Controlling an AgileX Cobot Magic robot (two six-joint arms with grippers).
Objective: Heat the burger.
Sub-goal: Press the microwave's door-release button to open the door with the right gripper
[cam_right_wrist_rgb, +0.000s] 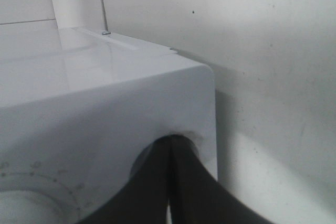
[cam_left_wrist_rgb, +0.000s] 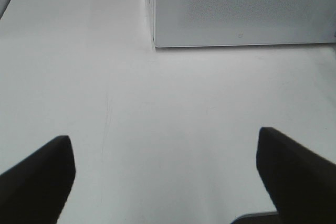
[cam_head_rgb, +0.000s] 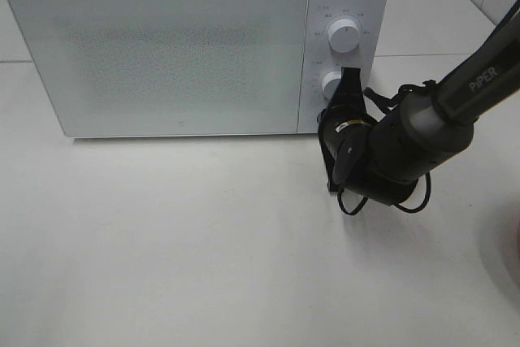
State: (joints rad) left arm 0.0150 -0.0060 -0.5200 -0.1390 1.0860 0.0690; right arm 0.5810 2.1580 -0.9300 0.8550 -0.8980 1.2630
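One microwave [cam_head_rgb: 162,46]; right jaws closed at button below lower knob.

End effector [cam_right_wrist_rgb: 170,145]: two black fingers pressed tight together, tips right at a round button [cam_right_wrist_rgb: 137,165].
Microwave [cam_right_wrist_rgb: 105,103]: white, just behind the tips.
Table [cam_right_wrist_rgb: 273,66]: white, past the microwave's corner.

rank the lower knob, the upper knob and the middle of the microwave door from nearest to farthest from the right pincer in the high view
From the right pincer:
1. lower knob, just above the pincer's tip.
2. upper knob, just above the lower one on the same side.
3. microwave door, its middle far off to the left.
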